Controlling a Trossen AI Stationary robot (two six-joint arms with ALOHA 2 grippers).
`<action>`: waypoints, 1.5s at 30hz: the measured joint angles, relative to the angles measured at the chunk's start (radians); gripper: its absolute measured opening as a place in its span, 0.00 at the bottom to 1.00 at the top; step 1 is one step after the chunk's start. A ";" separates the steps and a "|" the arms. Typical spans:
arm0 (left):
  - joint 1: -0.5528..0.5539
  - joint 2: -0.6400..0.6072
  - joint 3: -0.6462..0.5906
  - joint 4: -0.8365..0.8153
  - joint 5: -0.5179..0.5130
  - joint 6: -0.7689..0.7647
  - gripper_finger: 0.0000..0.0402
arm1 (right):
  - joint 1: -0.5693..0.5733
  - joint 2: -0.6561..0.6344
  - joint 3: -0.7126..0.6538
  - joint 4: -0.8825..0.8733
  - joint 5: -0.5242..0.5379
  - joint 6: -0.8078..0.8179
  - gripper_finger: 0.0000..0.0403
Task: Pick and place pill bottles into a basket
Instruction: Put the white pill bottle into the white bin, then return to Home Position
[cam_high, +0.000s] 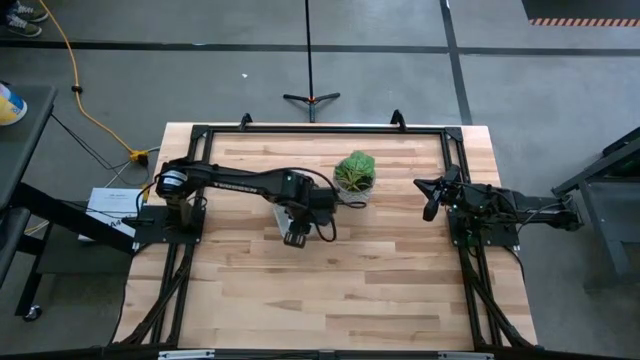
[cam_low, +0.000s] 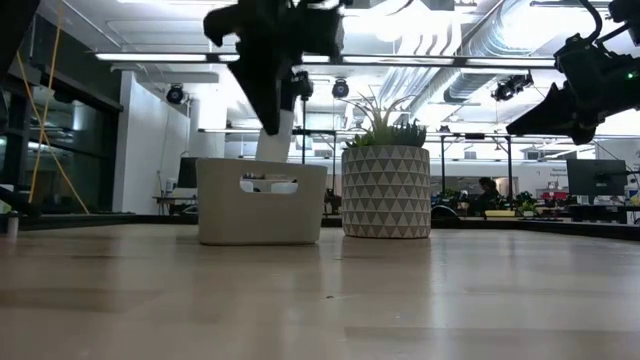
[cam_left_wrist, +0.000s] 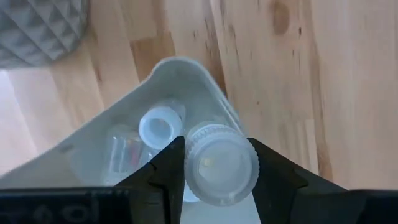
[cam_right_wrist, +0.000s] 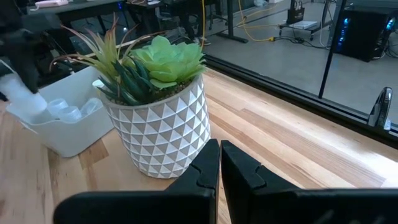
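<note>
My left gripper (cam_high: 296, 238) hangs over the pale opaque basket (cam_low: 262, 200), shut on a whitish pill bottle (cam_left_wrist: 219, 163) with a ribbed pale cap. Inside the basket (cam_left_wrist: 186, 74) lie more pill bottles (cam_left_wrist: 158, 127), also seen in the right wrist view (cam_right_wrist: 65, 109). My right gripper (cam_high: 430, 210) waits shut and empty at the table's right side, near the white pot with the green plant (cam_high: 355, 175). My left gripper pinches the pill bottle's sides just under its cap (cam_left_wrist: 186, 163) between its two fingers. The fingers (cam_left_wrist: 165, 171) point down from above. The bottle is lifted clear, over the basket's open top near its corner; its cap faces the wrist camera.
The white patterned pot with the plant (cam_low: 386, 190) stands right beside the basket, on its right in the low view. Bare wooden table (cam_high: 330, 290) lies toward the near edge. A black frame (cam_high: 320, 128) runs along the table's far side.
</note>
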 joint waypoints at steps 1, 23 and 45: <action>0.003 0.000 -0.014 0.008 0.010 -0.002 0.44 | 0.000 0.000 0.000 0.000 0.000 0.000 0.02; 0.008 0.002 -0.227 0.229 0.036 -0.029 0.55 | 0.000 0.000 0.000 -0.002 0.004 0.000 0.02; 0.076 -0.214 -0.344 0.850 0.125 -0.280 0.35 | 0.000 0.007 0.002 0.011 -0.027 -0.005 0.02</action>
